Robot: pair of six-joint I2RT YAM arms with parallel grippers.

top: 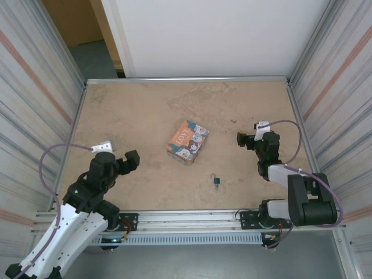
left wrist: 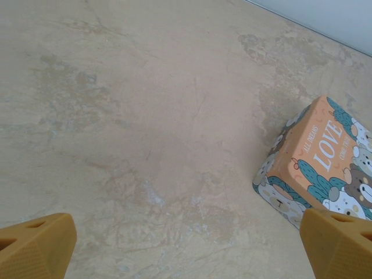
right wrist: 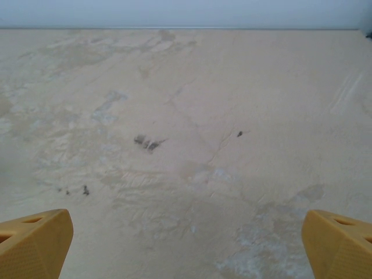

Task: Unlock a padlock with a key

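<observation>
The padlock (top: 216,181) is a tiny dark blue block with a pale metal loop, lying on the table in front of the middle, between both arms. I cannot make out a key. My left gripper (top: 131,161) hovers at the left, open, far left of the padlock; its orange fingertips (left wrist: 36,244) stand wide apart with bare table between them. My right gripper (top: 243,140) hovers at the right, open too, up and right of the padlock, its orange fingertips (right wrist: 34,243) wide apart over bare table.
An orange-and-teal "LOVE" box (top: 187,142) with cartoon animals lies near the table's middle, just behind the padlock; its corner shows as the box (left wrist: 322,163) in the left wrist view. Metal walls enclose the tan table (top: 145,110) on three sides.
</observation>
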